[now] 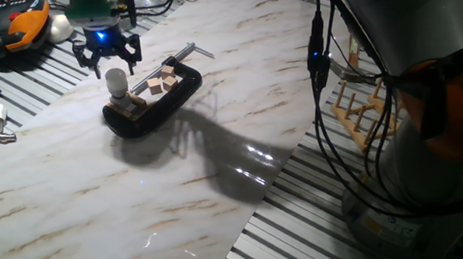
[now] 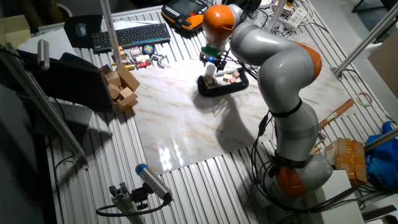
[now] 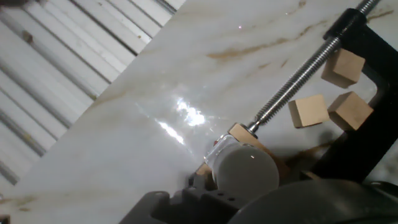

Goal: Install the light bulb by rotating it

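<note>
The light bulb (image 1: 117,80) is a small frosted white globe. It stands upright at the left end of a black clamp (image 1: 172,99) lying on the marble board. In the other fixed view the bulb (image 2: 211,69) sits right under the hand. My gripper (image 1: 107,56) hangs just above and behind the bulb, open, its black fingers spread and holding nothing. The hand view looks down on the bulb (image 3: 246,169), with the clamp's threaded screw (image 3: 305,70) running away to the upper right. Small wooden blocks (image 3: 308,111) lie inside the clamp frame.
An orange teach pendant (image 1: 20,23) and a white ball (image 1: 60,28) lie at the far left. A wooden rack (image 1: 361,109) stands off the board's right edge. A keyboard (image 2: 132,35) and stacked cardboard boxes (image 2: 120,87) sit beside the board. Cables (image 1: 316,61) hang from the arm.
</note>
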`<state>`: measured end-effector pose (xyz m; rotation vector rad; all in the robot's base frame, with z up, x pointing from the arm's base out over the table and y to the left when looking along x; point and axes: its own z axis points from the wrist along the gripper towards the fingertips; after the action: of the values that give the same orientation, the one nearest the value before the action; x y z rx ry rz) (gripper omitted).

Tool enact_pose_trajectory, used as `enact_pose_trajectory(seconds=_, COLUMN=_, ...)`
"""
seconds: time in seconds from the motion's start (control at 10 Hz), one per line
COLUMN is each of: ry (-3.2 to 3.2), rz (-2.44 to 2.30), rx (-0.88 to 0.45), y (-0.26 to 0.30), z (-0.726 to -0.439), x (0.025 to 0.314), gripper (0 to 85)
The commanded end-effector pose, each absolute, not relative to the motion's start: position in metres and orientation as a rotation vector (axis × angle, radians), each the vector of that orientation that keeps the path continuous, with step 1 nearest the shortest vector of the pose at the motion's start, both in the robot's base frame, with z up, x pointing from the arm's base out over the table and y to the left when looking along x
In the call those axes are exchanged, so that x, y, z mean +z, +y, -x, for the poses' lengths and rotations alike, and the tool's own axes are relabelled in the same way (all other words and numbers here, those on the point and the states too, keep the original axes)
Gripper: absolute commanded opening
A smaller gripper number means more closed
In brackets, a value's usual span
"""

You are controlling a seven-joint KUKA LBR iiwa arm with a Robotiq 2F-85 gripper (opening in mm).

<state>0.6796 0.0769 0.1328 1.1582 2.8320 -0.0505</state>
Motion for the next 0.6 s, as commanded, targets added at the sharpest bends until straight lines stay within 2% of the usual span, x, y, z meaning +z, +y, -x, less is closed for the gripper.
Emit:
enact_pose_trajectory(seconds=0.0, ry=3.001, rz=-0.628, rx=-0.031, y=0.077, z=-0.680, x=0.134, gripper=68.0)
enact_pose_trajectory(seconds=0.1, ry=3.029, rz=-0.598, rx=-0.039, y=0.076, z=-0.680, x=0.138, gripper=68.0)
enact_pose_trajectory(seconds=0.2, ry=3.050, rz=-0.573, rx=-0.049, y=0.075, z=-0.681, x=0.142, gripper=51.0)
enact_pose_trajectory(seconds=0.5, ry=3.096, rz=-0.470, rx=-0.034, y=0.072, z=-0.681, x=0.151, gripper=51.0)
